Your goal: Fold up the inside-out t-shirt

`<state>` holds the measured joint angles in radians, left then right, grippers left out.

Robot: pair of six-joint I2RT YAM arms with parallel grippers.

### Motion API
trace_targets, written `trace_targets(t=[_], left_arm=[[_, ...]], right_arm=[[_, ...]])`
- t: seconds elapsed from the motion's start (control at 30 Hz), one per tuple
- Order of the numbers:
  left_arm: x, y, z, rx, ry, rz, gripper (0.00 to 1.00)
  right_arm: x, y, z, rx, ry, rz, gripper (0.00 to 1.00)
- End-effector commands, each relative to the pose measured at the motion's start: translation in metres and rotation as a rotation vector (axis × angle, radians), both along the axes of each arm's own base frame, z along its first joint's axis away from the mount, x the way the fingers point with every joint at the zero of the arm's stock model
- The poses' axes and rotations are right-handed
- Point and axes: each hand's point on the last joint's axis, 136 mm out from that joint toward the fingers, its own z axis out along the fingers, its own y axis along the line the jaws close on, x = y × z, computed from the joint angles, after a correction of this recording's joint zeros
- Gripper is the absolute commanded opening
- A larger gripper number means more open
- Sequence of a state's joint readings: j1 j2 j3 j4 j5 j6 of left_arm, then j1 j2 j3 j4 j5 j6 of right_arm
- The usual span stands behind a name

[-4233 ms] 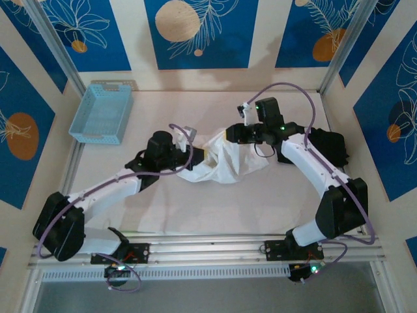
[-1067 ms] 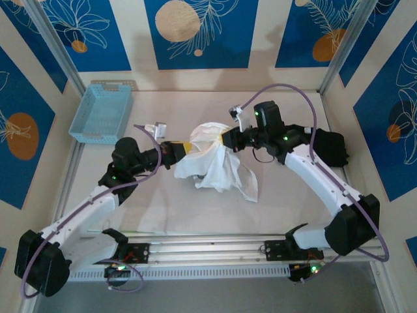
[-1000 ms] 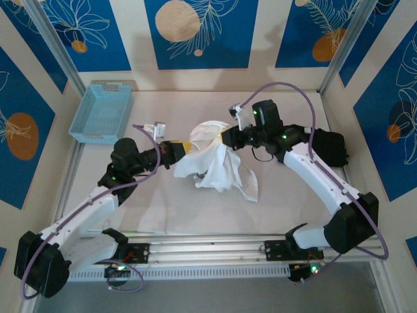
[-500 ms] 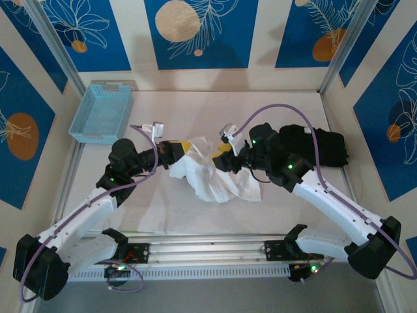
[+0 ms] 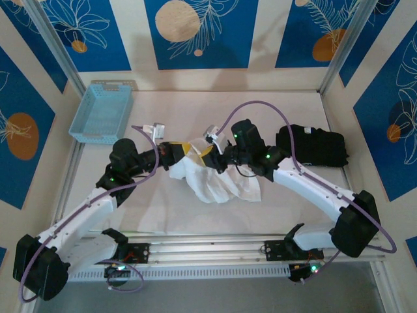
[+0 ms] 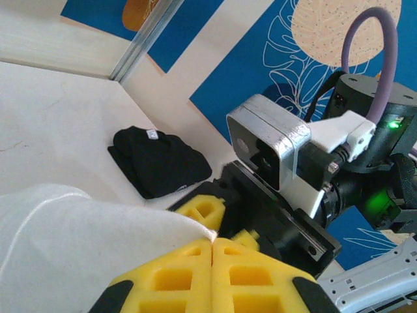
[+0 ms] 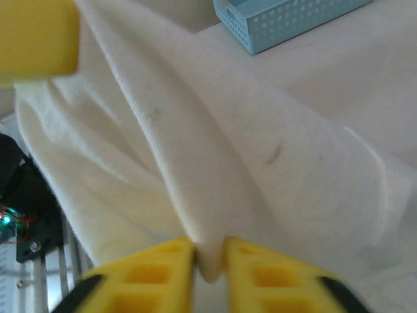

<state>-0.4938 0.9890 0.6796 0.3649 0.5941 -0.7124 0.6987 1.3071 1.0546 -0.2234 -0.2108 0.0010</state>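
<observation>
No text, number or brand mark can be read. A small pale tag [image 6: 151,134] is seen on the black folded garment [image 6: 159,171], near that garment's far edge in the left wrist view, but anything printed on it is too small to be made out.

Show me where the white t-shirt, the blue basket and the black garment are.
t-shirt [image 5: 218,186], top view, middle of the bunched cloth.
basket [image 5: 101,114], top view, its bare floor.
black garment [image 5: 313,149], top view, its middle.
</observation>
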Motion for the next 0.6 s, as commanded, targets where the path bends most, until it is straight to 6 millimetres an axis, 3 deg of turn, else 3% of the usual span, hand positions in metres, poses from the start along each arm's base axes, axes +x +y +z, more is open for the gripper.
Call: trace_targets(t=[0.0, 0.2, 0.27, 0.37, 0.4, 0.5, 0.57], left_arm=[[0.0, 0.005, 0.011, 0.027, -0.06, 0.032, 0.0], [0.043, 0.03, -0.021, 0.217, -0.053, 0.282, 0.0], [0.053, 0.035, -0.031, 0.285, -0.051, 0.329, 0.01], [0.056, 0.041, -0.042, 0.369, -0.049, 0.351, 0.14], [0.054, 0.044, -0.044, 0.387, -0.051, 0.357, 0.23], [0.041, 0.051, -0.045, 0.442, -0.087, 0.371, 0.44], [0.029, 0.055, -0.042, 0.482, -0.129, 0.377, 0.51]], right_arm=[[0.001, -0.003, 0.036, 0.058, -0.055, 0.013, 0.0], [-0.031, -0.01, 0.1, 0.268, 0.063, 0.143, 0.0], [-0.031, -0.013, 0.116, 0.327, 0.123, 0.161, 0.0], [-0.022, -0.018, 0.126, 0.386, 0.219, 0.143, 0.0], [-0.018, -0.02, 0.126, 0.399, 0.248, 0.132, 0.0], [-0.008, -0.021, 0.122, 0.423, 0.321, 0.112, 0.0], [-0.003, -0.021, 0.119, 0.433, 0.355, 0.105, 0.0]])
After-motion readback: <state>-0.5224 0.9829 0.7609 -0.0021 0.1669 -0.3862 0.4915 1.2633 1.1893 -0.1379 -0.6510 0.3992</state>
